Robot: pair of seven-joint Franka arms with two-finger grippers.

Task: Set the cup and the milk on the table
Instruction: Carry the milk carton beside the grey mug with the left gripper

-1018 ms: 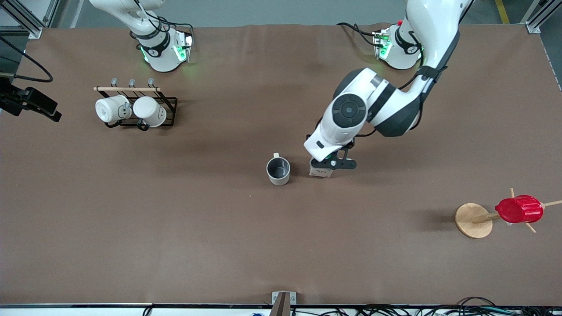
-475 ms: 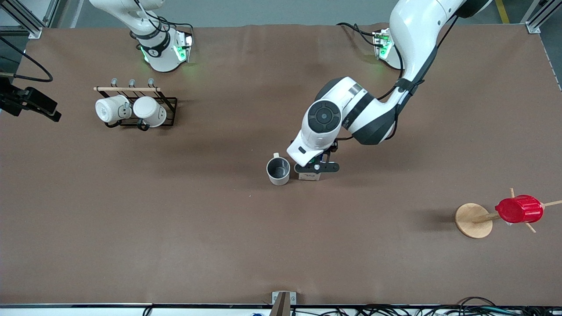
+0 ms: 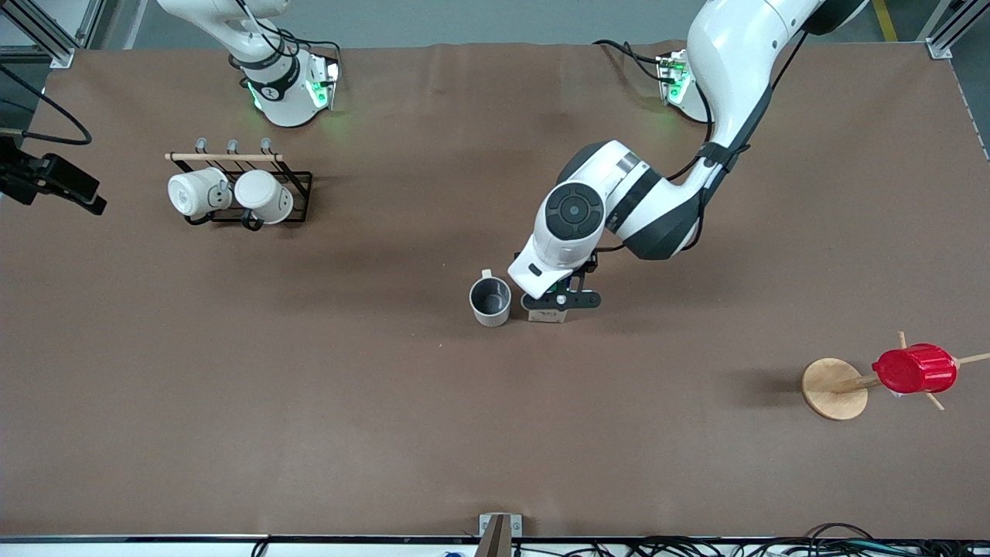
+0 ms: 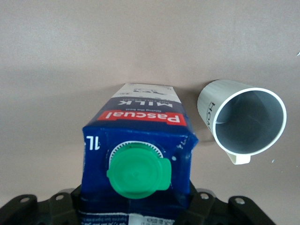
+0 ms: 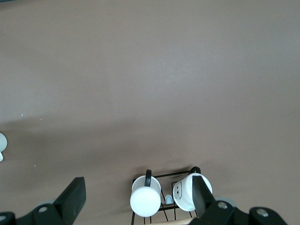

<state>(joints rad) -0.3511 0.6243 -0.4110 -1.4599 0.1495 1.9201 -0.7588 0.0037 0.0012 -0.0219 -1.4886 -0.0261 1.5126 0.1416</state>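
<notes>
Left gripper [image 3: 558, 303] closed around milk [image 4: 138, 145], just beside cup [image 3: 490, 301]; right gripper [image 5: 136, 199] wide open, holding nothing, waiting above mug rack [image 5: 161, 199]

From front view, I see the left arm's wrist covering most of the milk [image 3: 547, 313]. Left gripper [image 4: 136, 213] cut off at frame bottom in wrist view. Cup [image 4: 241, 119] lettering only partly readable.

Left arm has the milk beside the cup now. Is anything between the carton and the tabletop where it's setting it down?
Nothing visible is. The left tool grips the milk upright over bare table, with the cup standing beside it, apart, toward the right arm's end. Whether the carton's base already touches the table cannot be told.
</notes>
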